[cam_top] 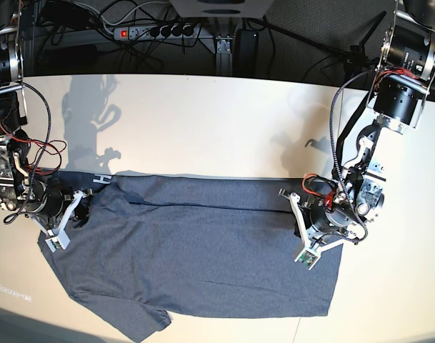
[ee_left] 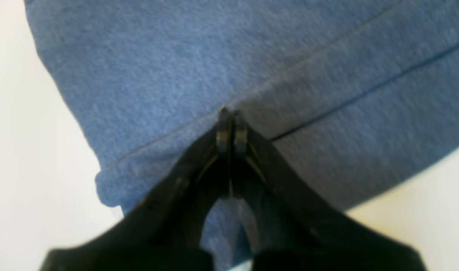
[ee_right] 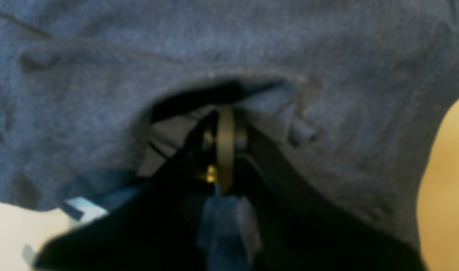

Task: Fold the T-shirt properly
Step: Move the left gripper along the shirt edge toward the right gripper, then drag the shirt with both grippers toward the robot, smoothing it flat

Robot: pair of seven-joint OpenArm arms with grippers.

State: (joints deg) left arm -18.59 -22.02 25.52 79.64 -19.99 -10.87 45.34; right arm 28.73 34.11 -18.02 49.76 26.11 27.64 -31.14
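The blue-grey T-shirt point(cam_top: 203, 243) lies spread across the white table point(cam_top: 203, 121), plain side up. A bit of white lettering point(cam_top: 101, 179) shows at its far left edge. My left gripper point(cam_top: 294, 207) sits at the shirt's right part. In the left wrist view the gripper point(ee_left: 229, 113) is shut, pinching a crease in the T-shirt point(ee_left: 177, 75). My right gripper point(cam_top: 87, 207) is at the shirt's left end. In the right wrist view it point(ee_right: 225, 116) is shut with bunched cloth of the T-shirt point(ee_right: 101, 75) draped around it.
A power strip point(cam_top: 156, 30) and cables lie behind the table's far edge. A sleeve point(cam_top: 142, 321) reaches toward the table's front edge. Bare tabletop lies beyond the shirt and to the right point(cam_top: 388, 286).
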